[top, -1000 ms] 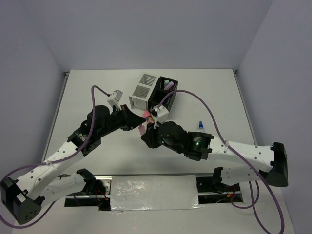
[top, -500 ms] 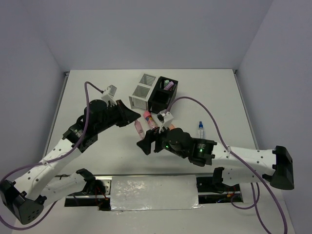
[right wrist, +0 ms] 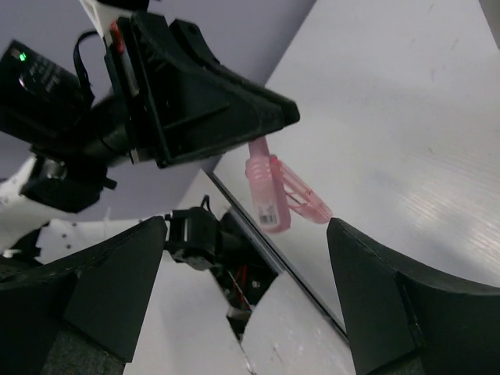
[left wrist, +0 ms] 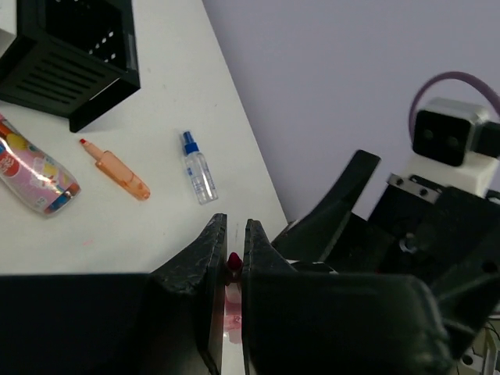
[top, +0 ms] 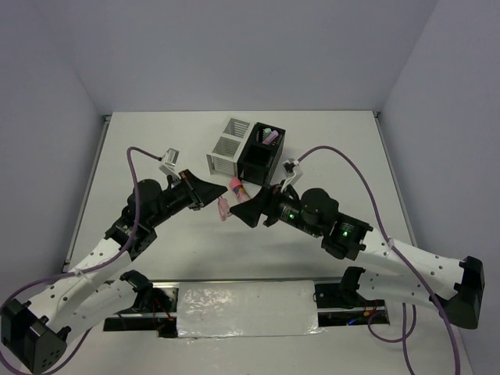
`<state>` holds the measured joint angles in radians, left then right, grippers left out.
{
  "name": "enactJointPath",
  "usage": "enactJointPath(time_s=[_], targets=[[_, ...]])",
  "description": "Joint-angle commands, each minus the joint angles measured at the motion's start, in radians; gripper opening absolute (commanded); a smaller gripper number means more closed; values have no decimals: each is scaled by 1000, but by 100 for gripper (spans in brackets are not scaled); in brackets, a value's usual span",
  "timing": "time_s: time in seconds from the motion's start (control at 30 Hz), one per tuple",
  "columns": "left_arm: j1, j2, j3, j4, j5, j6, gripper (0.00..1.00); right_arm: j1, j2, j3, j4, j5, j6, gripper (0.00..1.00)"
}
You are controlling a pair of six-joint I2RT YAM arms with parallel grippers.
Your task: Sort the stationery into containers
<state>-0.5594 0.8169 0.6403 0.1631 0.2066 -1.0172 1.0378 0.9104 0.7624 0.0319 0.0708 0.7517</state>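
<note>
two pincers face each other near the middle of the table. left pincer: fingers pressed together on one end of a pink pen, the rest of the pen hanging below the tips. white container: toward the far edge, about midway along it. stubby pink tube: lying on the table just in front of the containers. right pincer: spread wide and empty, pointing at the pen. black container: just beside the white one, a purple item showing in a far compartment. orange highlighter and clear blue-capped bottle: lying apart, beyond the tube toward the right edge.
</note>
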Motion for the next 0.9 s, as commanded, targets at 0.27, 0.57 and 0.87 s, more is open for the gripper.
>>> enactJointPath(time_s=[0.27,0.57,0.87], targets=[[-25,-53,-36,263,40,-67,0,-74,56,-55,210,-223,233,80],[-60,-36,-77,351,34,-89,0,-84,102,-84,359,-264,307,58],[-109,-39,-99,305,-18,-60,0,-108,154,-25,370,-292,307,15]])
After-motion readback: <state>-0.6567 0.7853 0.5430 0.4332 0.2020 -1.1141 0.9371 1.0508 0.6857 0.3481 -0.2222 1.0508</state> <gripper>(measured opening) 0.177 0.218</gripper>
